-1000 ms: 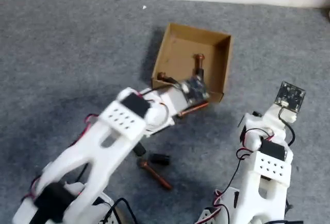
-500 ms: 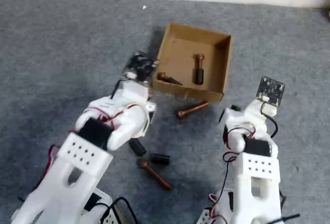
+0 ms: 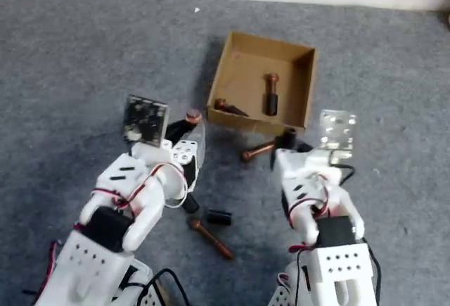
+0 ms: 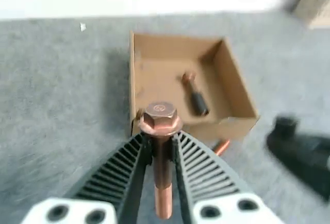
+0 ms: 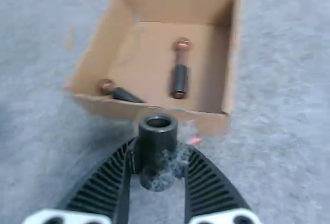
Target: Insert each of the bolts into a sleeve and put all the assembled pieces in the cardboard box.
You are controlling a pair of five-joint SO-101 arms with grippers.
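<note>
Bolt in the claw first: the left gripper point(image 4: 160, 139) was clamped on a copper held bolt point(image 4: 160, 117). Its two ribbed black fingers point(image 4: 121, 170) pressed against the shaft just under the hex head. The head stood clear above the tips and the shaft ran down between them. In the high view this gripper sat over the grey carpet point(image 3: 84, 53), to the left of the cardboard box point(image 3: 246, 70) and apart from its wall.

The right gripper point(image 5: 161, 151) was closed on a black held sleeve point(image 5: 156, 131). Its fingers were parted only by the sleeve's width and touched it on both sides, and the sleeve's open bore faced the wrist camera. In the high view the sleeve hung just in front of the box's near wall. It was close above the bolt by the box point(image 3: 258, 150), which lay on the carpet beside that wall.

Two finished pieces lay inside the box. The middle assembled piece point(image 3: 271, 95) had its bolt head toward the far wall and its sleeve toward the near one. The corner assembled piece point(image 3: 228, 107) lay in the near left corner.

On the carpet between the two arms lay the bolt between the arms point(image 3: 211, 239), with a spare sleeve point(image 3: 218, 217) just beside its head end. A second spare sleeve point(image 3: 188, 202) lay near the left arm, partly hidden by it.
</note>
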